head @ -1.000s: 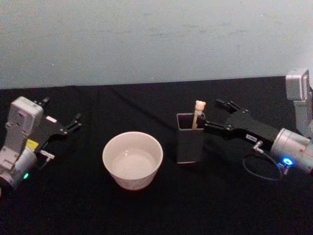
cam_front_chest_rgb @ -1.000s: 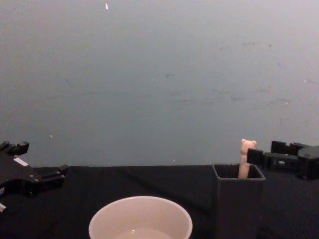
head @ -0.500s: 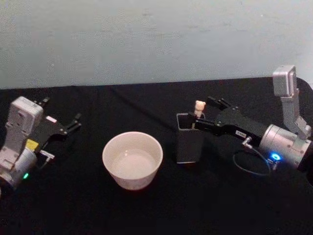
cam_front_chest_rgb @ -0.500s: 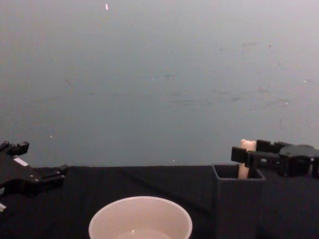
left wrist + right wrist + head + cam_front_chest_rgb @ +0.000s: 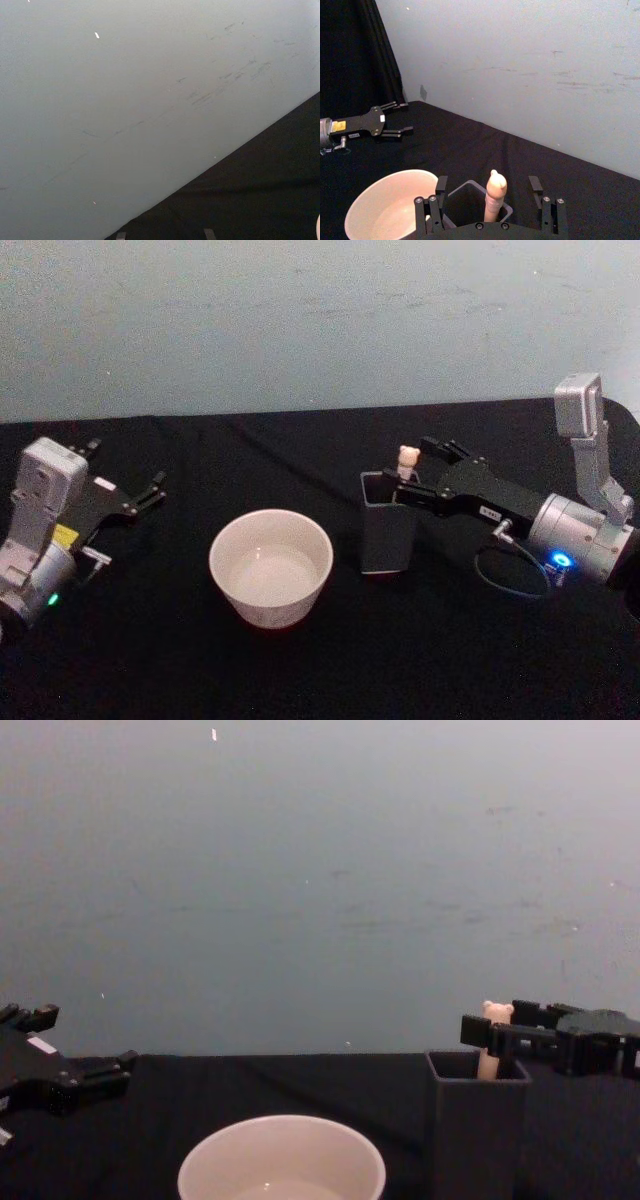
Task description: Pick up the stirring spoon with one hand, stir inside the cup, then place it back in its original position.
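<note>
We found the jaws released, straddling the bear-topped cream handle of the slim stirring spoon (image 5: 494, 197); the spoon stood upright in the dark grey square holder (image 5: 385, 535); the black boxy right gripper (image 5: 415, 472) hovered over it; the round cream-white cup (image 5: 270, 565) sat beside the holder; the black left gripper (image 5: 125, 468) lay parked, jaws released.

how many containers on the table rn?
2. The cup sits front-centre; the holder stands to its right, holding the stirring spoon, its handle between the open fingers of the right gripper. The left gripper is parked far left. None hidden.
</note>
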### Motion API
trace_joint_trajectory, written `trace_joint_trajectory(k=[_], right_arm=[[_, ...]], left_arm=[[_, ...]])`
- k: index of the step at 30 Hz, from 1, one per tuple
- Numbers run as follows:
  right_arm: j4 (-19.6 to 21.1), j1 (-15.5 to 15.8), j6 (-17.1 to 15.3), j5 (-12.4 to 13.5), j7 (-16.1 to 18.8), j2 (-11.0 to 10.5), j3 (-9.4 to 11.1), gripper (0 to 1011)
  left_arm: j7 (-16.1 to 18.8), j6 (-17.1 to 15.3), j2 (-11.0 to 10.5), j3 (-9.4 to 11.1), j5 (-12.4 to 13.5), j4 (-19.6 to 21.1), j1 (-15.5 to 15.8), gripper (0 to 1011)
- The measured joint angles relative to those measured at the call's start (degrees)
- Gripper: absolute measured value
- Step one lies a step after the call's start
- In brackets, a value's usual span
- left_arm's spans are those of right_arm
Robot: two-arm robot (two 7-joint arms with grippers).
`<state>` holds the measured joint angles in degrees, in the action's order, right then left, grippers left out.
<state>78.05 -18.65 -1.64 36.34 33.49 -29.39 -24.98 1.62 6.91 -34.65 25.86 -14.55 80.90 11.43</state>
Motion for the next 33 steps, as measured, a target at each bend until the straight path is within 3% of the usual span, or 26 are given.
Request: trace_joint_trajectory(k=[3,10,20,29,33], right_arm=[[0.02,0.02,-0.01,0.05,0.01,-0.02,0.02,997],[0.05,0.05,-0.03,0.14,0.01,-0.04,0.05,859],[0.09,0.08,-0.09,0.21,0.01,-0.07,0.10,567],[0.09,0.08,-0.10,0.27,0.01,-0.07,0.10,246],[0.09,0.08,-0.10,0.27,0.02,-0.07,0.10,203]], left_arm=[[0.00,0.00,0.00,0.00,0.00,0.00,0.00,1001],[0.00,0.00,0.00,0.00,0.00,0.00,0.00,1001],[0.00,0.00,0.00,0.00,0.00,0.00,0.00,1001],[0.00,0.00,0.00,0.00,0.00,0.00,0.00,1002],[0.00,0.00,0.00,0.00,0.00,0.00,0.00,1001]])
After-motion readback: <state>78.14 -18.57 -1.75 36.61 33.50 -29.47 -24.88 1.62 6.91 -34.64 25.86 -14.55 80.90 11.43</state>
